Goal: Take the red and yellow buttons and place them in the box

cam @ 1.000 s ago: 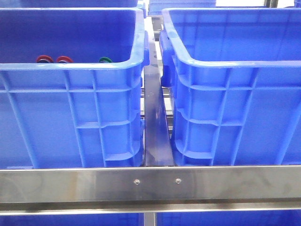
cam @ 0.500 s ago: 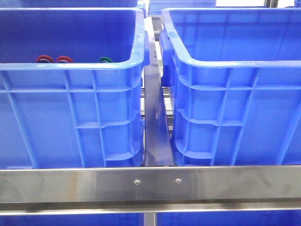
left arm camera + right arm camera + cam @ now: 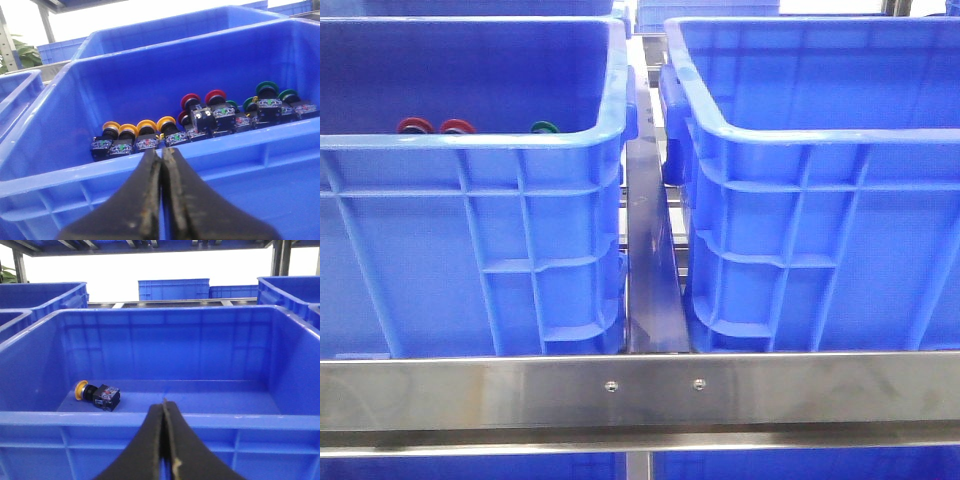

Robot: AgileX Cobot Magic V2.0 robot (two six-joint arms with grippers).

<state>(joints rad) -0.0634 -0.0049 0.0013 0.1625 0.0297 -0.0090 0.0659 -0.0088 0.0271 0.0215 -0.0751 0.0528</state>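
In the left wrist view the left blue bin (image 3: 45, 180) holds a row of yellow-capped buttons (image 3: 146, 126), three red-capped buttons (image 3: 190, 101) and several green-capped buttons (image 3: 267, 88), all on black bodies. My left gripper (image 3: 162, 152) is shut and empty, outside the bin's near wall. In the front view two red caps (image 3: 416, 126) and a green cap (image 3: 544, 127) peek over the left bin's rim (image 3: 470, 140). In the right wrist view the right bin (image 3: 165, 420) holds one yellow button (image 3: 81, 390). My right gripper (image 3: 164, 405) is shut and empty, before that bin's near wall.
A steel rail (image 3: 640, 390) runs across the front below both bins. A steel bar (image 3: 650, 270) lies in the gap between them. More blue bins (image 3: 172, 289) stand on shelves behind. Neither gripper shows in the front view.
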